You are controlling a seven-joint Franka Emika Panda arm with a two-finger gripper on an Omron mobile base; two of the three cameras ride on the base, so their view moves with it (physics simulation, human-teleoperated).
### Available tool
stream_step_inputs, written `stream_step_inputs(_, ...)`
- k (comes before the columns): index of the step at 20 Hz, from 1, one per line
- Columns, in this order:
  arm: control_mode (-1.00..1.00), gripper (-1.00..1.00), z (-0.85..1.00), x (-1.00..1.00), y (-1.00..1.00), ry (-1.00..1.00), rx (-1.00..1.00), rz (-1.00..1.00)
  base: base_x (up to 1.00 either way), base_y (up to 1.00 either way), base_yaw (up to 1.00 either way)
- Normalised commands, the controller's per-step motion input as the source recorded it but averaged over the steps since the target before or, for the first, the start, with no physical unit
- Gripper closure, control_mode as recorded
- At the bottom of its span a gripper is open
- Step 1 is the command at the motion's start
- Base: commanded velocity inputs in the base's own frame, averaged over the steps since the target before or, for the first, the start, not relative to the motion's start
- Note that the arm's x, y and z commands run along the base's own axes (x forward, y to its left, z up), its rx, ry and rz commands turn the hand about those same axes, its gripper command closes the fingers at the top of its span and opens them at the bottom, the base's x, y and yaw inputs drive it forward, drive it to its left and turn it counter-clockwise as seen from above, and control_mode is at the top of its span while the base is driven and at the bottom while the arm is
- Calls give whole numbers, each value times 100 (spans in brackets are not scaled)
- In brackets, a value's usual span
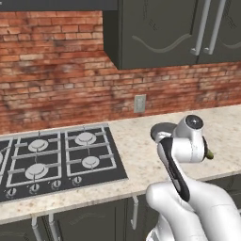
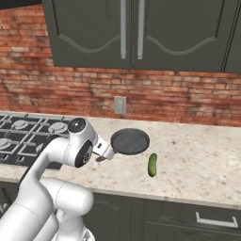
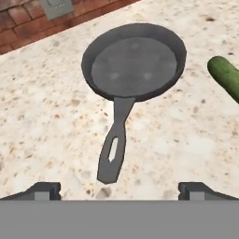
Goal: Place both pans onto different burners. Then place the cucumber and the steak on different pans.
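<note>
A dark grey pan (image 3: 135,60) lies on the speckled counter, its handle (image 3: 114,149) pointing toward me. My gripper (image 3: 119,191) hovers open just above the handle's end, one fingertip (image 3: 44,190) far out on each side of it. In the right base view the pan (image 2: 130,141) sits right of the hand, with the green cucumber (image 2: 152,164) lying on the counter to its front right. The cucumber (image 3: 226,77) is apart from the pan. The burners (image 1: 85,138) lie bare on the black cooktop to the left. The steak is out of view.
The beige counter (image 1: 136,155) runs right from the cooktop (image 1: 56,157), its front edge well below the pan. A wall outlet (image 2: 120,105) sits on the brick wall behind. Dark upper cabinets (image 2: 136,33) hang overhead.
</note>
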Motion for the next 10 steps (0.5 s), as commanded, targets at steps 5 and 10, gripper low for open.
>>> stream_step_inputs(5,-100,-100,-19,27,-1,5,4,-3,0,0,0)
stream_step_inputs(10,-100,-100,-26,18,-2,4,3,-3,0,0,0)
